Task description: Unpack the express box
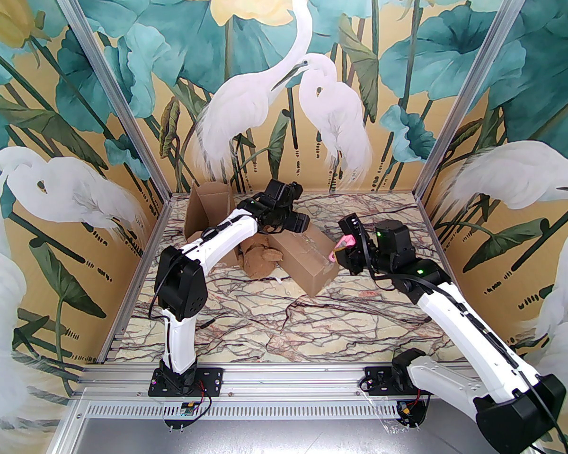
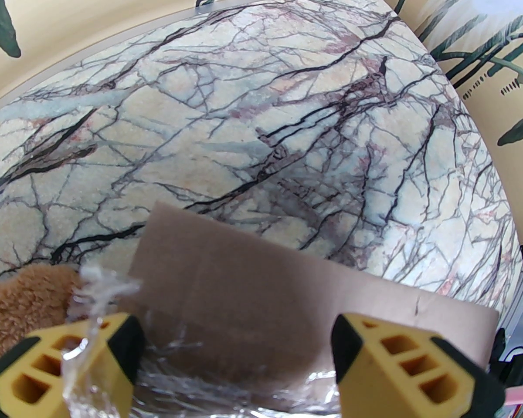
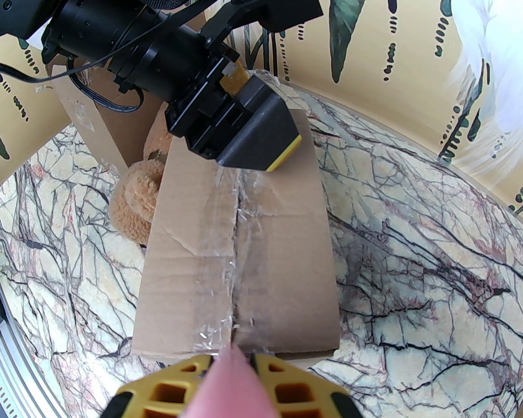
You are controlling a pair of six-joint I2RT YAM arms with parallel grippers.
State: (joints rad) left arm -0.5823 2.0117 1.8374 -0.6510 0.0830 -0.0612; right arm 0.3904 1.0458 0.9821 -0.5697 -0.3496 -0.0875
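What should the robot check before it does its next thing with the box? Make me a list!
1. Left gripper open, over the box: ok.
2. Right gripper shut on the pink tool: ok.
3. Box lying flat on the table: ok.
4. Tape split along the seam: looks torn, but cannot tell if it is cut the whole way.
5. Toy fully out of the box: ok; it lies against the box's left side.
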